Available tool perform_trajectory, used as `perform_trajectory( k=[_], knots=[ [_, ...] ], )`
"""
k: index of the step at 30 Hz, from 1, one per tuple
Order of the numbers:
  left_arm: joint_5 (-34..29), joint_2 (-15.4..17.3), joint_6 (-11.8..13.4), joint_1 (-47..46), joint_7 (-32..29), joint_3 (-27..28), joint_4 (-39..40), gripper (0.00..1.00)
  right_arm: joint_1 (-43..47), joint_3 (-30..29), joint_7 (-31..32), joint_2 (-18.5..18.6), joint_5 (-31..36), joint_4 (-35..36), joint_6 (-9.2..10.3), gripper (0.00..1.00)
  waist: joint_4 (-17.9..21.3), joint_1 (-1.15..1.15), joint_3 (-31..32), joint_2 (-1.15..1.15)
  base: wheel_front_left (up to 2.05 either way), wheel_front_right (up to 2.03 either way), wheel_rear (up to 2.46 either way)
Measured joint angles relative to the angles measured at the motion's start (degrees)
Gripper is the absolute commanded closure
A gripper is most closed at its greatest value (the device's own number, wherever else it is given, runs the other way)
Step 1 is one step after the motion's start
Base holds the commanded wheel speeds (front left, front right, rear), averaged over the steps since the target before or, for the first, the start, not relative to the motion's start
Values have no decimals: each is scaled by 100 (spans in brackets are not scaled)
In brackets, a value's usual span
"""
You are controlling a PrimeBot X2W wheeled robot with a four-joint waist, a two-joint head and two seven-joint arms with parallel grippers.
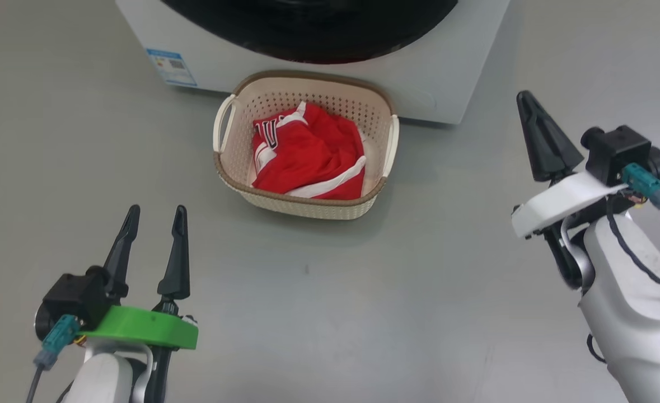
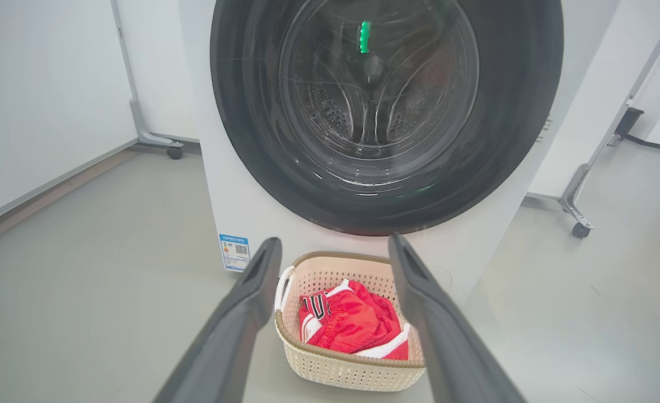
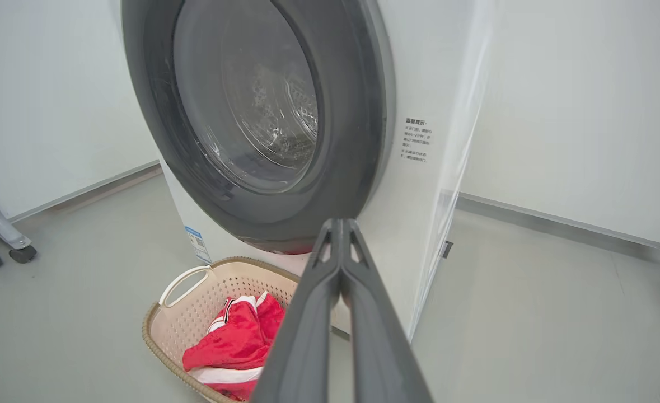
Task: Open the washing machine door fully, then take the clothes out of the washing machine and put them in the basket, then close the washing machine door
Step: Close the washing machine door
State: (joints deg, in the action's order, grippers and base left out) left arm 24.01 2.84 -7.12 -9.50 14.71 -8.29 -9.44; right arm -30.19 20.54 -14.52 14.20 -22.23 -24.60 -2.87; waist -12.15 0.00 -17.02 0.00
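Left gripper [image 1: 157, 210] is nearest, low and left of the basket [image 1: 307, 208] and well apart from it. Its fingers are spread wide with nothing between them; in its wrist view the two fingers [image 2: 240, 324] frame the basket and the right one covers its right edge. Right gripper [image 1: 528, 103] is off to the basket's right, fingers pressed together into one point, gripping nothing; in its wrist view they hide the basket's near right side. Grey floor [image 1: 330, 291] lies between grippers and basket. The basket sits upright on the floor with red clothes [image 1: 307, 154] bunched inside, white trim showing; lettering is folded over, unreadable. Just behind the basket, touching or not I cannot tell, is the white washing machine [image 1: 430, 84], with a blue label [image 1: 171, 67] low and left of the basket, print too small to read. The door [image 2: 374, 95] above the basket looks shut flat; the head view cuts off all but its lower black arc. The drum [image 2: 330, 112] is dim through the glass. Wheeled stand legs [image 2: 575, 207] stand farther back, right of the basket, tops cut off.
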Motion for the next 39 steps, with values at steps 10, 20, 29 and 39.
perform_trajectory(
  k=[10,20,29,39],
  knots=[
    [88,5,1,622,-1,448,13,0,1046,-403,1,-78,-45,514,140,100,681,0,623,0,0,0,0],
    [88,3,0,846,0,365,89,0,1918,-934,1,-87,-46,1114,304,100,1101,0,1018,0,0,0,0],
    [86,1,0,991,-1,208,70,0,2632,-1272,1,-152,29,1486,407,100,1192,0,1190,0,0,0,0],
    [25,-7,0,1220,-1,204,-63,0,3232,-1401,1,-316,205,1705,412,0,1159,0,1426,0,0,0,0]
  ],
)
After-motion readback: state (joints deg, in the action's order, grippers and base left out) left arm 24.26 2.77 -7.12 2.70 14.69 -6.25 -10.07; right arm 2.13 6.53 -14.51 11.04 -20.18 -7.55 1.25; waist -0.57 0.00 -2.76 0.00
